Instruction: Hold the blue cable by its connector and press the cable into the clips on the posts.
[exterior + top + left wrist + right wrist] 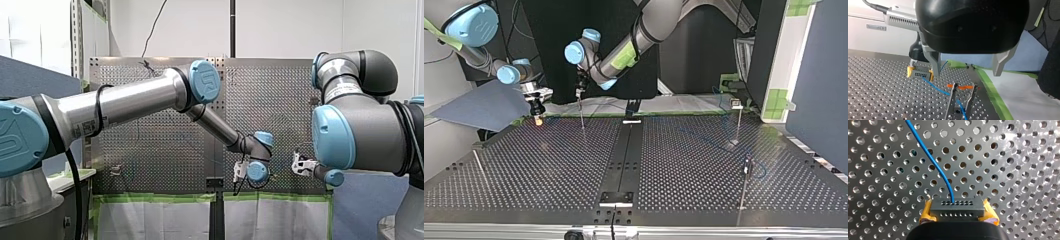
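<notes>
right tool (958,213) is gripping the connector (958,205), anchoring the blue cable (930,157) running ahead | left tool (966,74) is hovering unclenched over the clip (953,98), cable beneath it, likely lining up the press

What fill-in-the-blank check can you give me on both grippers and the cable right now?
1. My right gripper is shut on the connector with pads of ____ colour.
2. The cable that leaves the connector is ____.
3. My left gripper is ____ and holds nothing.
Missing words: yellow; blue; open.
</notes>
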### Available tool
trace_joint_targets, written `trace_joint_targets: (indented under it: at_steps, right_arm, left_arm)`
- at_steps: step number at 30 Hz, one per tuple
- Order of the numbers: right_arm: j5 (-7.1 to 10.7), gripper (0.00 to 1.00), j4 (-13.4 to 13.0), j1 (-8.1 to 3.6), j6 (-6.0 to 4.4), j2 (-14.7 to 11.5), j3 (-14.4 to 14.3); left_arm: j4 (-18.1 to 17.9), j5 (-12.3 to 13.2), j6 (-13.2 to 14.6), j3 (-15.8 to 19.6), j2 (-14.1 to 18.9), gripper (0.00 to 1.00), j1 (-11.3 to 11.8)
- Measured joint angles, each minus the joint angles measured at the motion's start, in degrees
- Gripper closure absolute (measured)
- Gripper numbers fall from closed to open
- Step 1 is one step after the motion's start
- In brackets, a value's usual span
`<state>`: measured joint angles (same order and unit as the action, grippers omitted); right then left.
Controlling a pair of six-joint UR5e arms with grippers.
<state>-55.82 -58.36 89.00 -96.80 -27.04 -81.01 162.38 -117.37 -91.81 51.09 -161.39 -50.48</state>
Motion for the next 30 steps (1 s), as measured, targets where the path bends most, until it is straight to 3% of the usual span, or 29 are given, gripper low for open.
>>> trace_joint_targets:
  at_steps: [21, 30]
  right_arm:
    - [0.0, 1.0, 0.1, 0.0, 0.02, 0.0, 0.0]
    - [0.0, 1.0, 0.1, -0.15, 0.07, 0.0, 0.0]
  left_arm:
    - [0.9, -1.1, -0.7, 2.1, 0.4, 0.0, -0.4]
    - [-1.6, -1.3, 0.6, 6.2, 4.5, 0.0, -3.9]
